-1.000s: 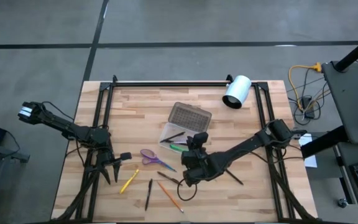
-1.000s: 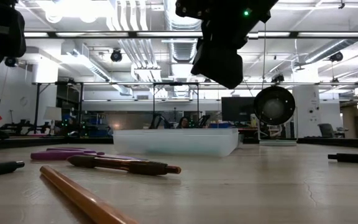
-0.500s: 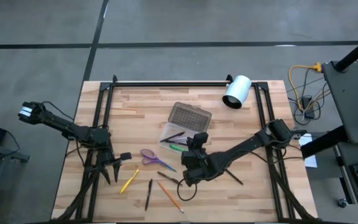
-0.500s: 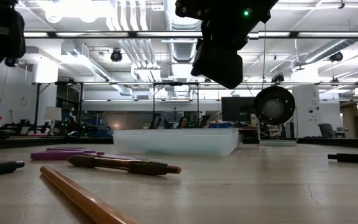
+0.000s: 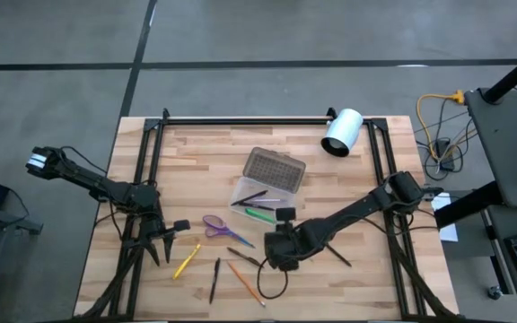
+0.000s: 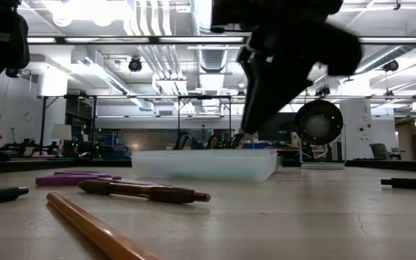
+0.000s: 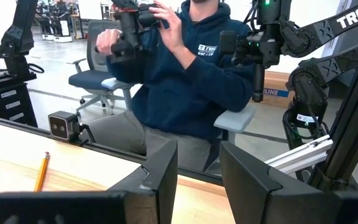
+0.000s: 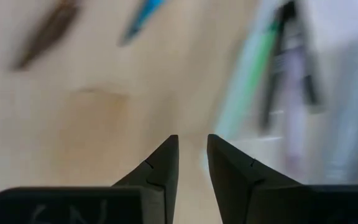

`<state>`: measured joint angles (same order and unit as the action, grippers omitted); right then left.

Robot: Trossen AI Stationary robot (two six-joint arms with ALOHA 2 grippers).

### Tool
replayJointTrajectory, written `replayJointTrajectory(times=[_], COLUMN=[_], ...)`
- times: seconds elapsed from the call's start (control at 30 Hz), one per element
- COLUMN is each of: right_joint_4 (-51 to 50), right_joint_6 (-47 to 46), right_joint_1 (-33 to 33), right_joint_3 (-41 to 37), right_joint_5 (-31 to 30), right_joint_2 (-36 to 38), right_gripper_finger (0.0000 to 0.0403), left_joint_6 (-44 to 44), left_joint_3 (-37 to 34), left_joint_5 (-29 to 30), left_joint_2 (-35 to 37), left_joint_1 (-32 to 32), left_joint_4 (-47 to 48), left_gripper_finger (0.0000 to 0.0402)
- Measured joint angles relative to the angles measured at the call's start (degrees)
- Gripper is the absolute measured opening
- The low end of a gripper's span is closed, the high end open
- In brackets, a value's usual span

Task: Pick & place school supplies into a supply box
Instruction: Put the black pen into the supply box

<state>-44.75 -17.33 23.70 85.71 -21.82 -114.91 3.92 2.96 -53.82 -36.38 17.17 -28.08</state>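
Observation:
The supply box [image 5: 260,190] lies open at mid-table, its dotted grey lid [image 5: 275,167] folded back, with pens in the clear tray. A green pen [image 5: 260,213] lies among them. On the boards lie the purple scissors [image 5: 215,224], a dark pen [image 5: 243,257], a yellow pen [image 5: 187,262], a black pen [image 5: 214,278] and an orange pencil [image 5: 245,283]. My right gripper [image 5: 275,256] [image 8: 192,146] hangs tipped down over bare wood near the green pen [image 8: 247,68], narrowly open, nothing between its fingers. My left gripper [image 5: 164,244] [image 7: 197,155] waits open at the left.
A white cylinder [image 5: 342,133] lies at the far right corner. Another black pen [image 5: 337,256] lies under my right arm. A black frame [image 5: 240,119] borders the table's far and side edges. A seated person [image 7: 191,62] shows beyond the table in the left wrist view.
My right gripper has swung and tipped about its wrist over the spot between the green pen and the dark pen, moving a little toward the table's near edge. The pens, scissors and box lie as before.

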Motion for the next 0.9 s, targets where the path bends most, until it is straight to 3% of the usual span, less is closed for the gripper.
replayJointTrajectory(times=[0.27,0.5,0.9], right_joint_4=[-3.8,-12.3,-9.0], right_joint_6=[-14.1,-29.2,-42.8], right_joint_1=[0.0,1.0,1.5], right_joint_3=[0.0,-2.0,-13.9], right_joint_5=[18.7,19.3,20.7], right_joint_2=[1.1,3.3,9.2], right_gripper_finger=[0.0071,0.0072,0.0075], left_joint_6=[0.0,0.0,0.0], left_joint_3=[0.0,0.0,-0.1], left_joint_5=[0.0,0.0,0.0], left_joint_2=[0.0,0.0,0.0], left_joint_1=[0.0,0.0,0.0], left_joint_4=[0.0,0.0,0.0], left_gripper_finger=[0.0105,0.0105,0.0105])
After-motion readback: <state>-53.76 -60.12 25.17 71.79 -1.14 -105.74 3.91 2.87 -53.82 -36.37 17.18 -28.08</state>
